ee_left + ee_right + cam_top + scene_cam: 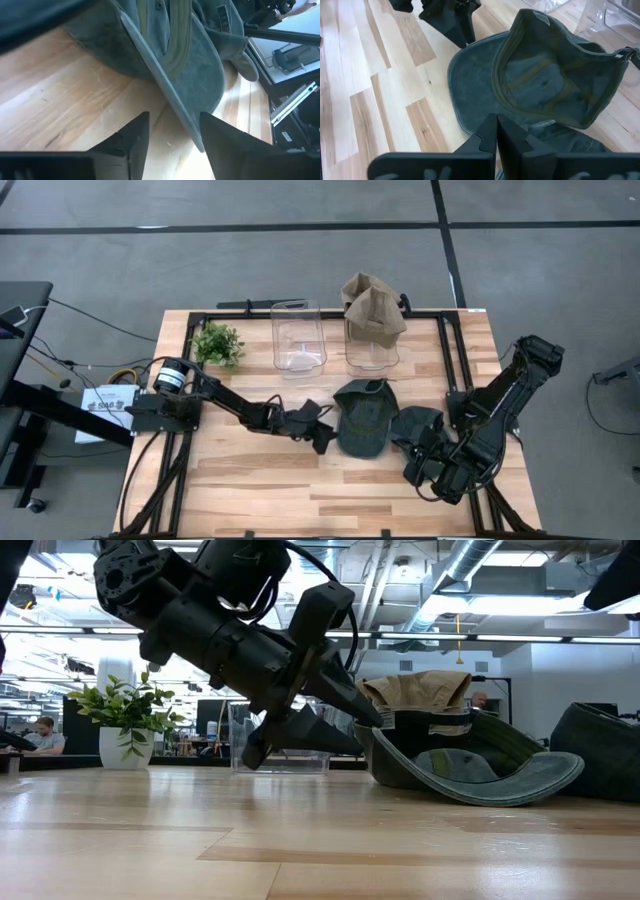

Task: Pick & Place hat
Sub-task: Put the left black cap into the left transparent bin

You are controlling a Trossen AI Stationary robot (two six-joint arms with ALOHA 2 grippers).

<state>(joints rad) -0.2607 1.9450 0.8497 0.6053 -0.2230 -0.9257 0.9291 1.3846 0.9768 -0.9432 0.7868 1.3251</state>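
Your bench (pixel 250 480) carries the green hat (pixel 362 418) upside down at its middle, just in front of two clear bins (pixel 298 337), one already holding a tan hat (pixel 372 305). Your left claw (pixel 322 430) stands open at the brim's edge, the fingers spread either side of it, seemingly to pinch it. Your right claw (pixel 496 131), fingers pressed together and empty, waits just beside the hat, near a second dark hat (pixel 420 426).
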